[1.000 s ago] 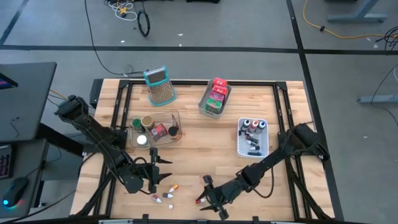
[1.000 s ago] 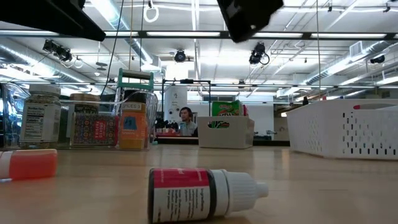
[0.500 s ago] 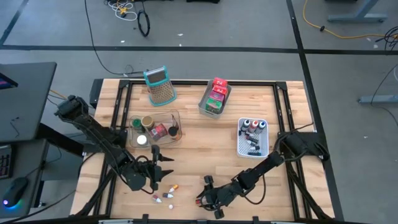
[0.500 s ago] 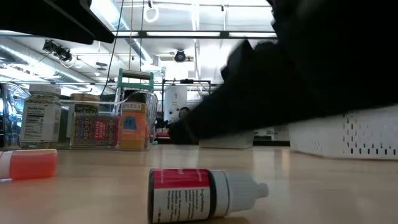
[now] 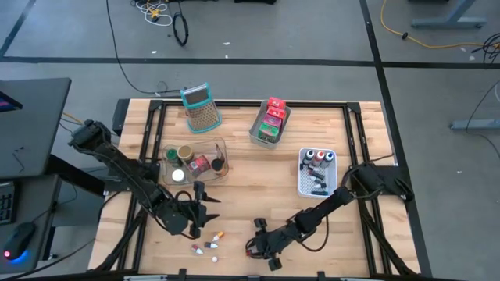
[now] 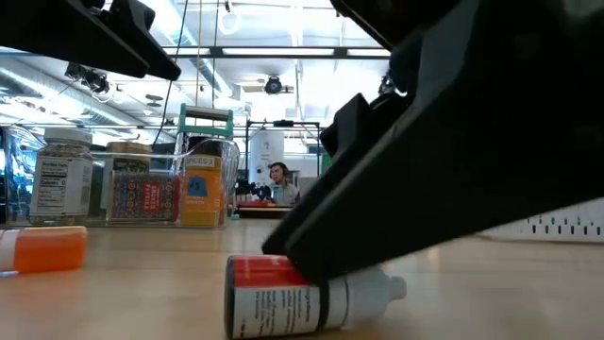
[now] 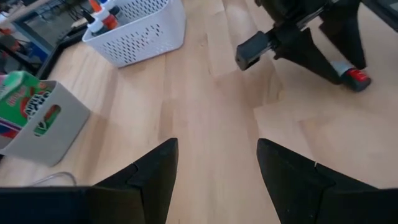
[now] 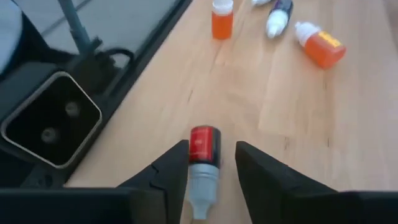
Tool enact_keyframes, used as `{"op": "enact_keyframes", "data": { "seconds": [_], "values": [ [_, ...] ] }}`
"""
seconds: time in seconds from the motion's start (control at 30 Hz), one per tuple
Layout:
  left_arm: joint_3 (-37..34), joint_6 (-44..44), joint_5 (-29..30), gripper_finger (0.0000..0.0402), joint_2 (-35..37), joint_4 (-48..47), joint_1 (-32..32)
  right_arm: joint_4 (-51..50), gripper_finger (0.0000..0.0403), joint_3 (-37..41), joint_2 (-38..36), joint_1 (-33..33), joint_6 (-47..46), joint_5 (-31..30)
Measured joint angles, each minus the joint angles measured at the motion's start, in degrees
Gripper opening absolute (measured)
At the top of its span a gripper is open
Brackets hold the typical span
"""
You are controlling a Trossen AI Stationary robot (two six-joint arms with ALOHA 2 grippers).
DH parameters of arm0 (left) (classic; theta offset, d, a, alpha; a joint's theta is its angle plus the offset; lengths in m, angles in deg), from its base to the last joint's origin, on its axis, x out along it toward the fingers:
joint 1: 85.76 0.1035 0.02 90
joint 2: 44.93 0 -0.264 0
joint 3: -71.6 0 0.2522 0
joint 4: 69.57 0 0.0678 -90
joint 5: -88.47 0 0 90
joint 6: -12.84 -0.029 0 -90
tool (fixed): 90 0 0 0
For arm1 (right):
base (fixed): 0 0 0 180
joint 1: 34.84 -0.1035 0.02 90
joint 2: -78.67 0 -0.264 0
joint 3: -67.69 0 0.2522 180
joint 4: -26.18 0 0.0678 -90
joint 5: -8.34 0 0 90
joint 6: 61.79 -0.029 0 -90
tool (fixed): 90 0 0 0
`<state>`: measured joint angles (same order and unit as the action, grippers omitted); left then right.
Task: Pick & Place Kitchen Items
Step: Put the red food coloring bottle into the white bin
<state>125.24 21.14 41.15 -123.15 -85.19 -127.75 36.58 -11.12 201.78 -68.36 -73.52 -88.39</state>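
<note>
We look down on a wooden desk (image 5: 258,187) with two dark robot arms. At the lower centre of the overhead frame, the right claw (image 5: 254,248) is low over a small red-labelled dropper bottle (image 8: 203,163) that lies on its side near the desk's front edge. In the right wrist view its fingers (image 8: 165,174) stand on either side of the bottle, close but not visibly pinching it. The bottle's label carries small print we cannot read.

Left of it, the left claw (image 5: 197,222) hovers with fingers spread, holding nothing. Below it lie more tiny bottles (image 5: 209,242), orange ones among them.

Farther up the frame sit a clear bin of jars (image 5: 195,161), a grey bin of red and green packets (image 5: 270,122), a white basket (image 5: 318,173) and a teal-handled grater (image 5: 201,108). The packet and jar labels are unreadable.
</note>
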Motion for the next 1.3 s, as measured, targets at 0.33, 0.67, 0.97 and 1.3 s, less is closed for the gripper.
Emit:
{"op": "enact_keyframes", "data": {
  "seconds": [0.33,0.67,0.97,1.3],
  "values": [
    [0.0,1.2,-1.4,0.0228,0.0,0.1,0.0,-15.5,0.0139,-5.4,-0.2,1.5,4.3,3.1],
    [0.0,4.6,-2.5,0.0228,0.0,0.0,0.0,-14.7,0.0078,-5.6,-0.2,3.5,4.7,8.4],
    [0.0,7.6,-3.5,0.0228,0.0,0.0,0.0,-21.0,0.0077,-5.6,-6.1,7.2,0.4,10.9],
    [0.0,9.9,-3.9,0.0228,0.0,0.0,0.0,-59.0,0.0063,-5.6,-26.6,9.3,-8.0,-14.7]
  ]
}}
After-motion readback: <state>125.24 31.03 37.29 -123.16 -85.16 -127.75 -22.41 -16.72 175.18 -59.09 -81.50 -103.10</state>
